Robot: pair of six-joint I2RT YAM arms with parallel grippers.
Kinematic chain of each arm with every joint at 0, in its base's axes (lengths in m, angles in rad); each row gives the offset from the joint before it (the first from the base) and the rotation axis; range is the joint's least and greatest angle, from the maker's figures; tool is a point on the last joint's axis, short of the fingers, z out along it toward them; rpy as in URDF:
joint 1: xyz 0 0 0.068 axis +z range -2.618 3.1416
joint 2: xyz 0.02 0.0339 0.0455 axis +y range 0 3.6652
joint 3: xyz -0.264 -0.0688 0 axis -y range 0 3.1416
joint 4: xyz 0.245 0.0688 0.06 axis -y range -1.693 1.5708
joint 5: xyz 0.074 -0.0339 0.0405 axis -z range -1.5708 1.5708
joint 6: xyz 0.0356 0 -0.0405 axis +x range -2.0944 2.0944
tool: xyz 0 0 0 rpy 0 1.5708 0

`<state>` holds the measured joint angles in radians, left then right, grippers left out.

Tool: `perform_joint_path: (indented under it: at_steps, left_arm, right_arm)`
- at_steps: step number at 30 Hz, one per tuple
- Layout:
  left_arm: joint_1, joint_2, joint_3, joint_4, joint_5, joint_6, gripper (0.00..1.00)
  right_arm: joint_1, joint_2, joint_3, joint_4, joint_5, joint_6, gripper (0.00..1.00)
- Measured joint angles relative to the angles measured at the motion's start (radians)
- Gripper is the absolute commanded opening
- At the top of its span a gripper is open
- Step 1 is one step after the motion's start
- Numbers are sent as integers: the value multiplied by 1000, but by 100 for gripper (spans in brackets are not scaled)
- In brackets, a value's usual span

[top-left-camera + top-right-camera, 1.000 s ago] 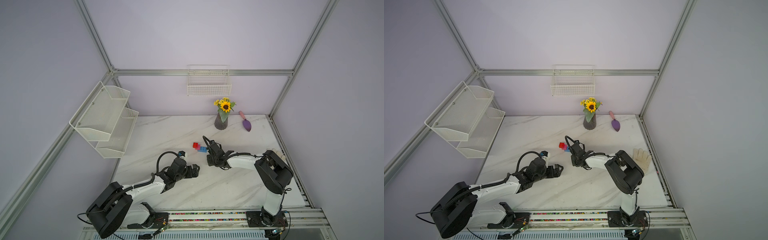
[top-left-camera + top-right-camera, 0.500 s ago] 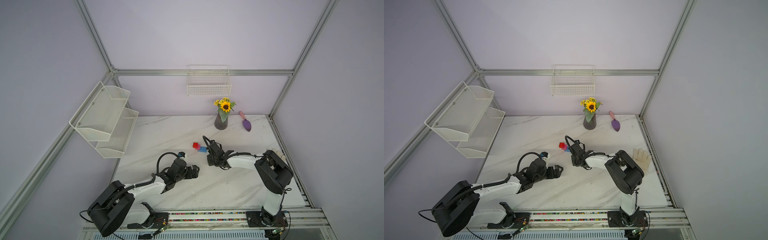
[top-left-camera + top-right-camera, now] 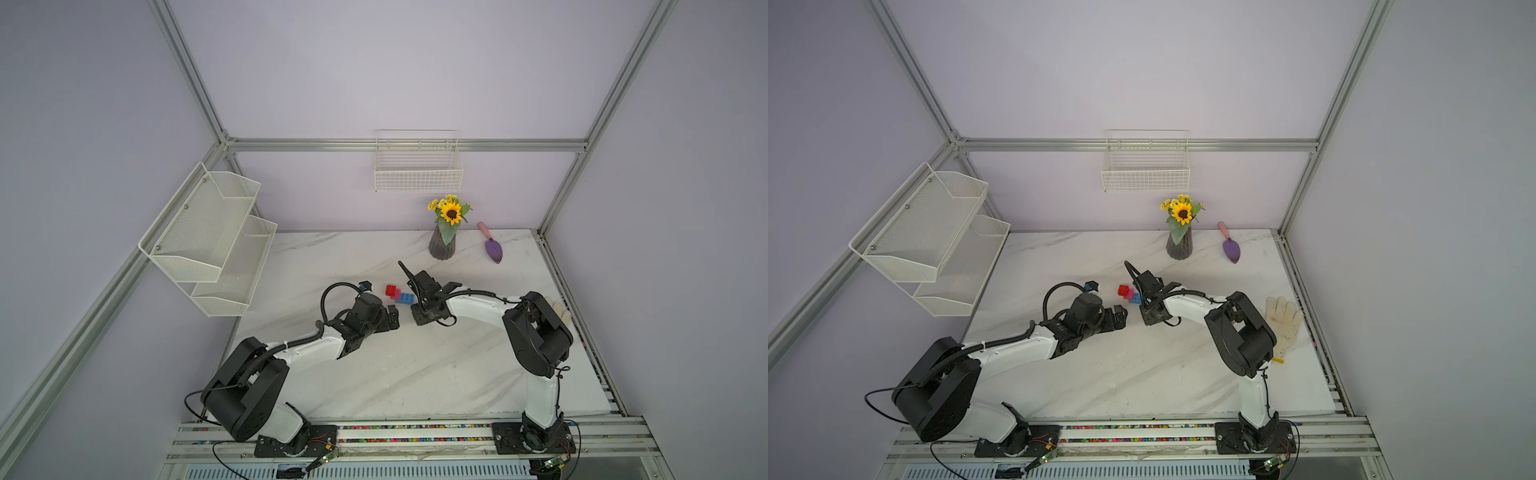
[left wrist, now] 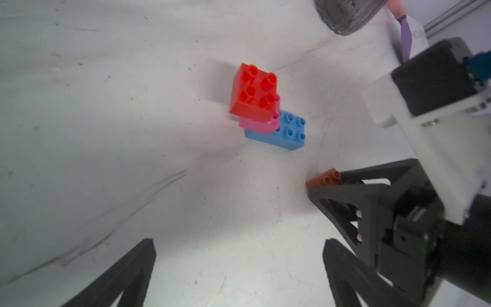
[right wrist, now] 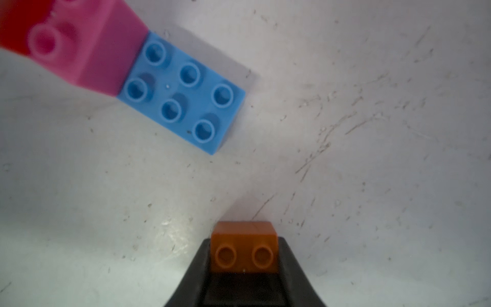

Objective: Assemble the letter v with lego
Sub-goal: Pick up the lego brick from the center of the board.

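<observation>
The right gripper (image 5: pixel 244 248) clenched the orange-brown brick (image 5: pixel 244 234) just short of the light-blue brick (image 5: pixel 183 93), with only bare marble table (image 5: pixel 345 133) between them. A pink brick (image 5: pixel 93 45) sat on the blue one's far end, and a red brick (image 4: pixel 253 93) was stepped on top of it. The left gripper (image 4: pixel 238 243) hung spread wide nearby, holding nothing and facing the stack. Well beyond both grippers stood a sunflower vase (image 3: pixel 442 245) and a purple trowel (image 3: pixel 493 249). A glove (image 3: pixel 1283 320) lay behind the right arm.

Stepped stack on the white worktop (image 4: pixel 106 133): red brick (image 4: pixel 253 93) atop pink brick (image 4: pixel 259 125), pink seated on one end of the blue brick (image 4: pixel 289 134), remaining blue studs bare. Nearby, right gripper (image 4: pixel 326 184) clasps an orange brick (image 4: pixel 322 180). Left gripper (image 4: pixel 239 253) spread wide
</observation>
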<state>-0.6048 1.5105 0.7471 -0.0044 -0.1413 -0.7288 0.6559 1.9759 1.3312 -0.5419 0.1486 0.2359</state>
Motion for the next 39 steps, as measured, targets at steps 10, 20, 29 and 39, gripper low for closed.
perform_joint_path:
  at_steps: [10,20,29,39]
  left_arm:
    - [82,154,101,-51,-18,31,100]
    - [121,237,188,-66,-19,42,100]
    - [147,309,256,-64,-15,60,100]
    - [167,360,318,-53,8,69,100]
  right_arm:
    - [-20,31,118,-63,-8,-68,5]
    - [-23,31,150,-76,-14,-171,10]
    - [-55,32,183,-80,-66,-256,11]
    - [-78,61,249,-84,-172,-321,11]
